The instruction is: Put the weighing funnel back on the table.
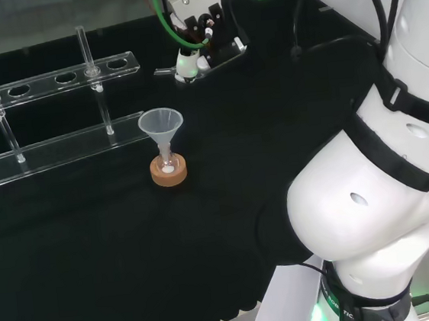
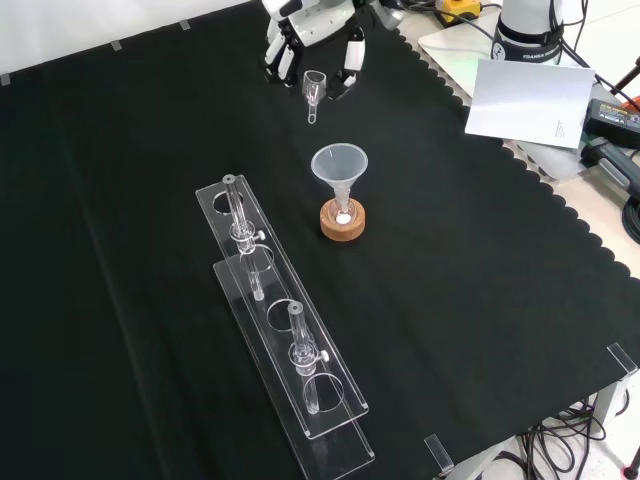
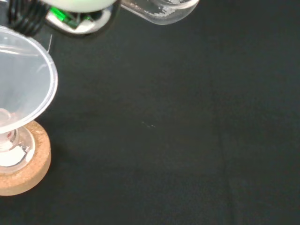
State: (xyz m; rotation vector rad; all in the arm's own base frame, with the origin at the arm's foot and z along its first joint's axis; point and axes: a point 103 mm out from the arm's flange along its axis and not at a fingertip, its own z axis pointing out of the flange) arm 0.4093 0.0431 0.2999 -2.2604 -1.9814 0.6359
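We note the hand (image 2: pixel 312 25) well above the table's (image 2: pixel 120 200) far side in the front view, fingers seemingly pinching the weighing funnel (image 2: pixel 313 88) — stem pointing near, toward the funnel (image 2: pixel 340 165) — bare cloth beneath.

The white arm (image 1: pixel 371 190) reaches across the bench, its links bent, carrying the hand (image 2: pixel 308 25) well above the table at the front view's top. The fingers (image 2: pixel 284 55) curl downward, pinching the weighing funnel (image 2: pixel 313 88) between them. A green light glows on the hand (image 1: pixel 186 58).
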